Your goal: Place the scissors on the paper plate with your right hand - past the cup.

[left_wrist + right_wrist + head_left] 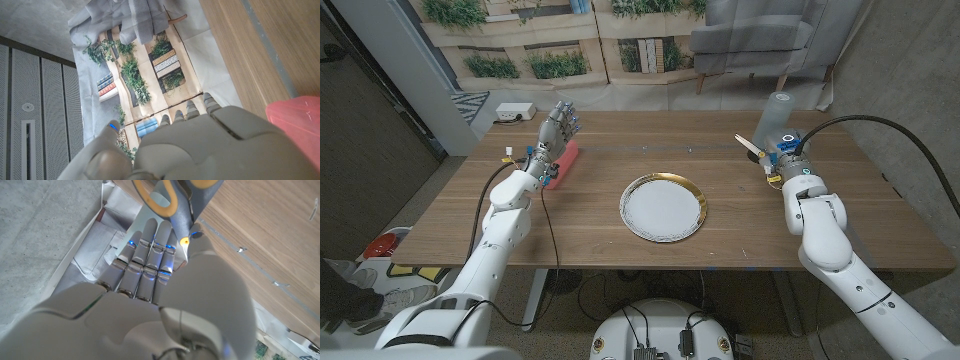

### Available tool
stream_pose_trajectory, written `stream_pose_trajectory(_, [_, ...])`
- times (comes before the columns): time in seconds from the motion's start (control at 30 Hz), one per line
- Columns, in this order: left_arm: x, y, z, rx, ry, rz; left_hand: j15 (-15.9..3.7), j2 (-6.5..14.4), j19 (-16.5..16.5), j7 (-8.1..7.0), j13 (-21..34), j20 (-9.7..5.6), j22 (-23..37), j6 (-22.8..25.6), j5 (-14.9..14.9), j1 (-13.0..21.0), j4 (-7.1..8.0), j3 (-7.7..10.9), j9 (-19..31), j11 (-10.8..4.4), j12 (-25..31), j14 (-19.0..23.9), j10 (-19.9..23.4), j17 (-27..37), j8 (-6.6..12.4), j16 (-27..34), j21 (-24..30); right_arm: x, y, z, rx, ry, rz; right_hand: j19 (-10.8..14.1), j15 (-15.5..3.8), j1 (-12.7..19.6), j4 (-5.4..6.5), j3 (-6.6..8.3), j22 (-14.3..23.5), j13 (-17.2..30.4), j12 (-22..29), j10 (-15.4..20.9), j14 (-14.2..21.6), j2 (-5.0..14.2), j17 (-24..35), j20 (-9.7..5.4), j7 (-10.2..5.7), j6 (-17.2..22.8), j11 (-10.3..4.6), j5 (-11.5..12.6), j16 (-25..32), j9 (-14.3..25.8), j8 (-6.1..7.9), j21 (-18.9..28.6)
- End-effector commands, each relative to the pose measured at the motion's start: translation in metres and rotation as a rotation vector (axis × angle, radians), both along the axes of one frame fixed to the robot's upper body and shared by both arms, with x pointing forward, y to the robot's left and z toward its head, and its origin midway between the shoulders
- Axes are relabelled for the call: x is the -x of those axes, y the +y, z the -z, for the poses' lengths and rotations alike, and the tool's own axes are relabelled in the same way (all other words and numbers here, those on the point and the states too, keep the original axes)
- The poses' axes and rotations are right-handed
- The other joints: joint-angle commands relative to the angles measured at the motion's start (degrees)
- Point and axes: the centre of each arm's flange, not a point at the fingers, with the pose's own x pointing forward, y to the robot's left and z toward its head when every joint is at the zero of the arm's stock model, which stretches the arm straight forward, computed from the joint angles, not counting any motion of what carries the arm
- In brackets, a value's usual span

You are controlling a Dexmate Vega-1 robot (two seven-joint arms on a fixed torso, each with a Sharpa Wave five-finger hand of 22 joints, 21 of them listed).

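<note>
Wooden table point(720, 260): right hand point(782, 158) holds scissors point(750, 147), blades apparently pointing left.

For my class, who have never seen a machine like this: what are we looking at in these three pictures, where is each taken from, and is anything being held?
It is a two-armed robot at a wooden table. The wide picture looks down from its head; the other two come from cameras on its wrists, looking along the palms of its hands. A paper plate lies mid-table and a clear cup stands far right. The right hand holds scissors, their grey and yellow handles showing above its fingers. The left hand is raised with fingers apart, holding nothing, beside a pink thing I cannot identify.
</note>
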Motion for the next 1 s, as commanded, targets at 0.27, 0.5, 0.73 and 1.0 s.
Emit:
stream_pose_trajectory(0.27, [0.003,0.002,0.001,0.003,-0.002,-0.003,0.31,0.26,-3.51,-0.05,0.17,0.27,0.30,-0.71,0.34,-0.16,-0.07,-0.27,0.19,0.15,0.17,-7.90,-5.77,0.23,0.22,0.14,-0.16,0.007,0.018,-0.010,0.033,-0.055,-0.063,-0.11,-4.32,5.37,0.82,0.64,0.21,0.20,0.50,0.12,3.03,4.79,0.23,-0.20,-0.79,2.83,0.07,0.39,-0.48,9.05,3.24,0.44])
stream_pose_trajectory(0.5, [0.004,0.002,0.001,0.003,-0.003,-0.005,0.33,0.26,-3.52,-0.04,0.17,0.24,0.30,-0.74,0.33,-0.14,-0.08,-0.29,0.19,0.19,0.18,-7.94,-5.73,0.23,0.21,0.13,-0.21,0.011,0.025,-0.014,0.050,-0.077,-0.092,-0.05,-4.46,5.45,0.78,0.71,0.20,0.19,0.56,0.32,3.06,4.71,0.25,-0.21,-0.80,2.92,-0.01,0.39,-0.75,9.10,3.18,0.57])
stream_pose_trajectory(0.73, [0.005,0.002,0.002,0.005,-0.001,-0.006,0.25,0.28,-3.42,-0.03,0.17,0.28,0.31,-0.71,0.34,-0.12,-0.09,-0.30,0.19,0.22,0.24,-7.93,-5.58,0.23,0.22,0.13,-0.22,0.015,0.032,-0.015,0.067,-0.092,-0.116,-0.07,-4.45,5.39,0.82,0.75,0.19,0.28,0.55,0.18,3.21,4.62,0.16,-0.21,-0.82,2.96,0.01,0.39,-1.06,9.16,3.11,0.65])
stream_pose_trajectory(1.0, [0.005,0.001,0.004,0.002,0.000,-0.007,0.30,0.29,-3.52,-0.04,0.17,0.28,0.31,-0.78,0.34,-0.10,-0.09,-0.32,0.19,-0.32,0.13,-8.02,-5.83,0.23,0.20,0.10,-0.33,0.020,0.040,-0.018,0.090,-0.112,-0.147,-0.05,-4.61,5.34,0.89,0.74,0.17,0.18,0.51,0.27,3.12,4.62,0.42,-0.24,-0.81,3.04,-0.02,0.38,-1.17,9.17,3.02,0.77])
